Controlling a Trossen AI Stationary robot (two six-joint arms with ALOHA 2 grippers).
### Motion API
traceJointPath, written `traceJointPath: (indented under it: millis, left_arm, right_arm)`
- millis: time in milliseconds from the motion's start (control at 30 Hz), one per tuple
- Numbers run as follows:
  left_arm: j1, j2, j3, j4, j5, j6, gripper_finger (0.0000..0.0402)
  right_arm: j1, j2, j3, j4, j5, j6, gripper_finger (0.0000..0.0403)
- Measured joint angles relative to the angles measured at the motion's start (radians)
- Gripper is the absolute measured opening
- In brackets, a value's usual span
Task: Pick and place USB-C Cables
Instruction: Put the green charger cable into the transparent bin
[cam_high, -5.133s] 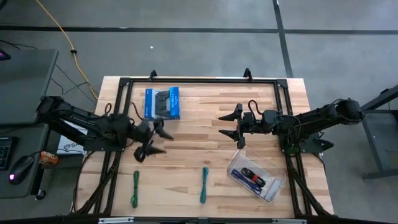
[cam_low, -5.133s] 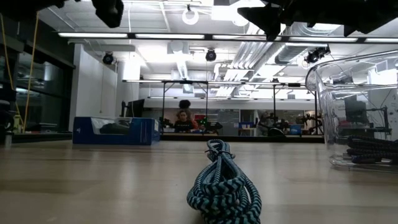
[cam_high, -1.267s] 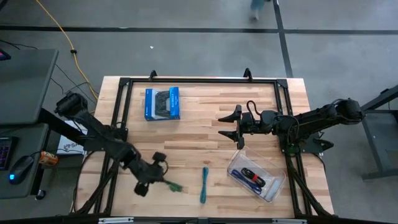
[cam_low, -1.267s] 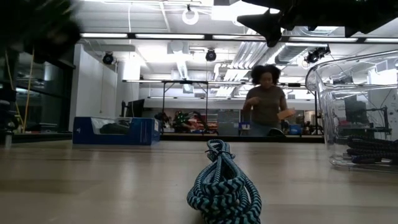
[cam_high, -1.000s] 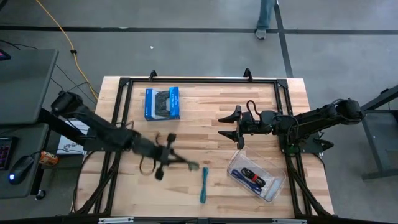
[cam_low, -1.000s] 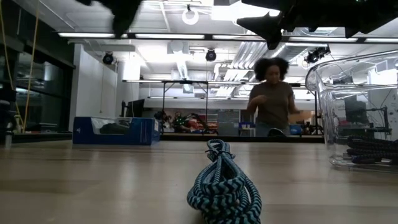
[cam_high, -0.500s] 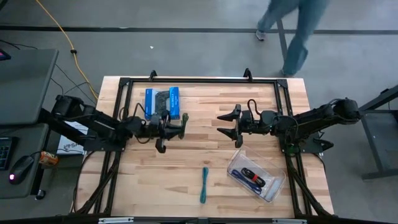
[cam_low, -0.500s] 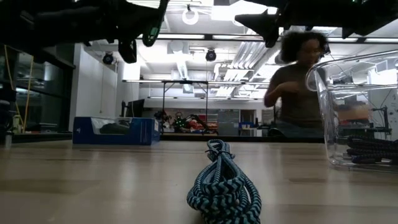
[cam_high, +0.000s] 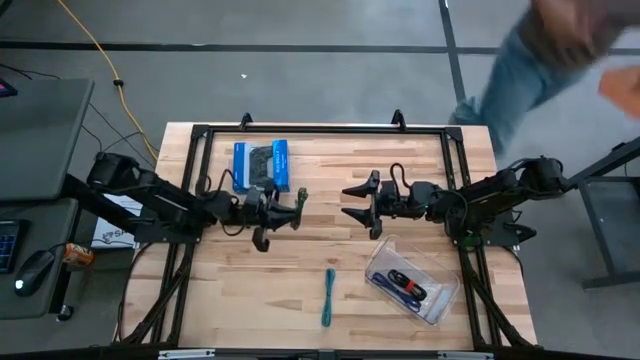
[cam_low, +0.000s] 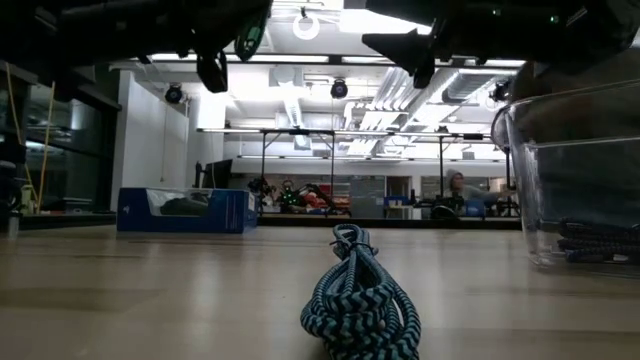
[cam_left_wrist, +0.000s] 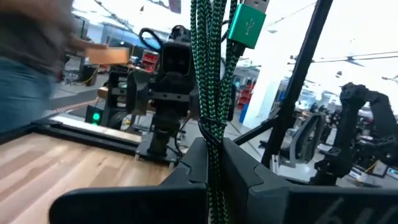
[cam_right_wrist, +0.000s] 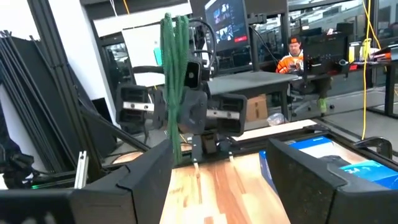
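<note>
The green USB-C cable (cam_left_wrist: 208, 74) is a braided bundle standing upright in the air over the table's middle, its green plug (cam_left_wrist: 247, 25) on top. My left gripper (cam_high: 290, 207) is shut on it. My right gripper (cam_high: 358, 207) faces it from the right with open, empty fingers, a short way off. A teal cable (cam_high: 328, 297) lies on the wood near the front edge. A clear box (cam_high: 412, 282) at the front right holds a black cable with a red band and a bluish one. My left gripper pinches the green bundle's lower part (cam_right_wrist: 179, 134) between its two fingers, several strands together. The fingers (cam_left_wrist: 239, 168) reach level from the table's left and lie across the bundle. The bundle stands upright, mostly above the fingers, lifted clear of the table.
A blue box picturing a gamepad (cam_high: 262, 165) lies at the far left, just behind my left gripper. A black frame (cam_high: 320, 128) runs round the table. A person (cam_high: 560, 50) passes beyond the far right corner. A yellow cord (cam_high: 100, 60) lies on the floor.
My left gripper has carried the green cable up from the near left of the table toward the far edge and the middle, turning level so that it faces my right gripper. My right gripper has gone a little toward the left. A person has walked past behind the table.
</note>
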Motion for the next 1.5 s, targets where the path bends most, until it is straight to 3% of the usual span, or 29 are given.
traceJointPath:
  millis: [300,500,800,1133,1300,1500]
  left_arm:
    - [0.0,0.198,0.126,0.0,-0.055,-0.041,0.0]
    - [0.0,0.296,0.224,0.005,-0.055,-0.032,0.0]
    - [-0.013,0.315,0.248,0.006,-0.039,-0.017,0.0]
    - [-0.021,0.314,0.25,0.007,-0.037,-0.015,0.0]
    - [-0.021,0.314,0.25,0.007,-0.037,-0.016,0.0]
    - [-0.02,0.314,0.25,0.006,-0.037,-0.033,0.0]
  right_arm:
    - [0.013,0.004,0.03,-0.003,-0.004,0.056,0.0249]
    - [0.042,0.103,0.128,-0.039,-0.008,0.032,0.0249]
    - [0.043,0.191,0.294,-0.23,-0.012,0.014,0.0249]
    - [0.054,0.203,0.34,-0.257,-0.008,0.003,0.0245]
    - [0.055,0.202,0.34,-0.256,-0.004,0.015,0.0183]
    - [0.055,0.202,0.34,-0.256,-0.008,0.023,0.0032]
